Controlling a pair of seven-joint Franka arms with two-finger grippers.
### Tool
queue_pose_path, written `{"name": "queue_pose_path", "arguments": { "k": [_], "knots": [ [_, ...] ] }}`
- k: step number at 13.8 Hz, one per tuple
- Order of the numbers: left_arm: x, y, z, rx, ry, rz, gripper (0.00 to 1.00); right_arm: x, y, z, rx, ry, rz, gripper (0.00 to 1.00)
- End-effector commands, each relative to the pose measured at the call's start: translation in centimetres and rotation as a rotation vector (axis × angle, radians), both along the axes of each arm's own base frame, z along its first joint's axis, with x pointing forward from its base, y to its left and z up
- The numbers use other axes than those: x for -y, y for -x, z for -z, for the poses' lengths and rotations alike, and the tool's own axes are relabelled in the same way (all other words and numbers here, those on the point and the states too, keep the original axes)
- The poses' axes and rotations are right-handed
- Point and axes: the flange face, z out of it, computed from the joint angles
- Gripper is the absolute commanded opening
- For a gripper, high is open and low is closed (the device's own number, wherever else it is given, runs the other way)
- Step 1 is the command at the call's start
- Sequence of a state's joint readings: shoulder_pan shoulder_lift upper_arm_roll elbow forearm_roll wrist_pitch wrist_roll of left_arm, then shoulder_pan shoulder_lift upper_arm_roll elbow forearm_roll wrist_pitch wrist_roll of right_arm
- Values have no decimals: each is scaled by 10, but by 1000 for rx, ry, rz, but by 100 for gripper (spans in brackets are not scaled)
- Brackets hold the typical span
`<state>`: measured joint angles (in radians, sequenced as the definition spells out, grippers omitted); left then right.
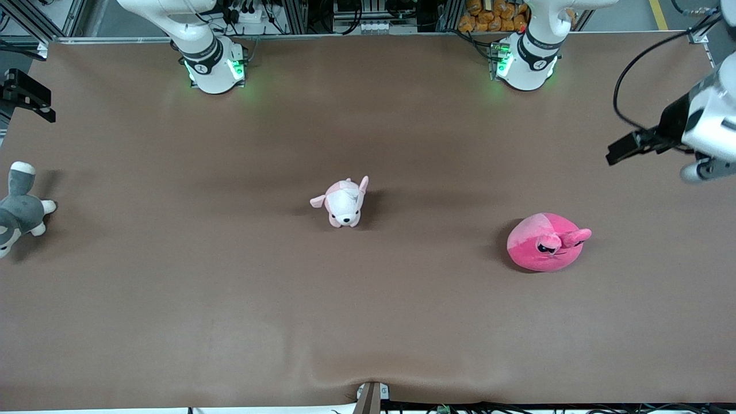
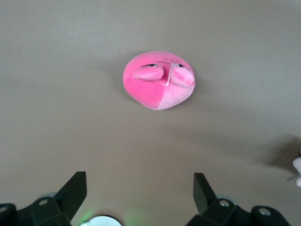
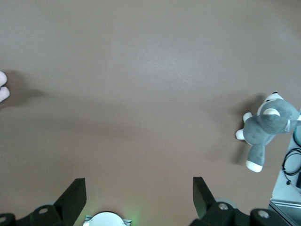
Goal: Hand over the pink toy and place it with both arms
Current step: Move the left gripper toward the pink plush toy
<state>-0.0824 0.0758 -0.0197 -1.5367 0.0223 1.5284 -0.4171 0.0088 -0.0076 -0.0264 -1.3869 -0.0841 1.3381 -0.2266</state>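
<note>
- The pink toy [image 1: 546, 241] lies on the brown table [image 1: 172, 299] toward the left arm's end, nearer the front camera than the arm bases, with nothing touching it.
- The left gripper [image 2: 140, 193] hangs high over the table with its jaws spread wide and empty; in its wrist view the toy sits ahead, between the lines of the two fingers.
- The pale pink-and-white puppy [image 1: 344, 202] sits at mid-table, well apart from the pink toy.
- The grey-and-white plush [image 1: 20, 208] lies at the right arm's end of the table.
- The right gripper [image 3: 139, 193] waits, jaws wide and empty, over bare table near the grey plush.
- Risks, as I judge them: the toy is round and soft, so a shallow pinch may catch only a floppy nub and slip loose during the lift.
- At the handover, releasing before the second gripper has bitten into the plush would drop it.
- The puppy is also pink; aiming for it would be picking the wrong toy.
</note>
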Motion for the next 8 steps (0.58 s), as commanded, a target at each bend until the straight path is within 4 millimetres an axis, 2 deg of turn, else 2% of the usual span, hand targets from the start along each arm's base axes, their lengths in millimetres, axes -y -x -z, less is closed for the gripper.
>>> {"name": "queue_pose_path", "arguments": {
  "k": [1, 4, 6, 8],
  "knots": [
    [0, -25, 35, -46, -21, -116, 100, 2, 0, -2, 5, -31, 75, 100],
    [-1, -49, 81, -51, -46, -347, 100, 2, 0, -3, 10, -46, 81, 100],
    [1, -65, 113, -47, -67, -528, 100, 12, 1, -2, 8, -73, 105, 100],
    [2, -79, 142, -33, -86, -733, 100, 14, 0, -2, 9, -78, 109, 100]
  ]
}}
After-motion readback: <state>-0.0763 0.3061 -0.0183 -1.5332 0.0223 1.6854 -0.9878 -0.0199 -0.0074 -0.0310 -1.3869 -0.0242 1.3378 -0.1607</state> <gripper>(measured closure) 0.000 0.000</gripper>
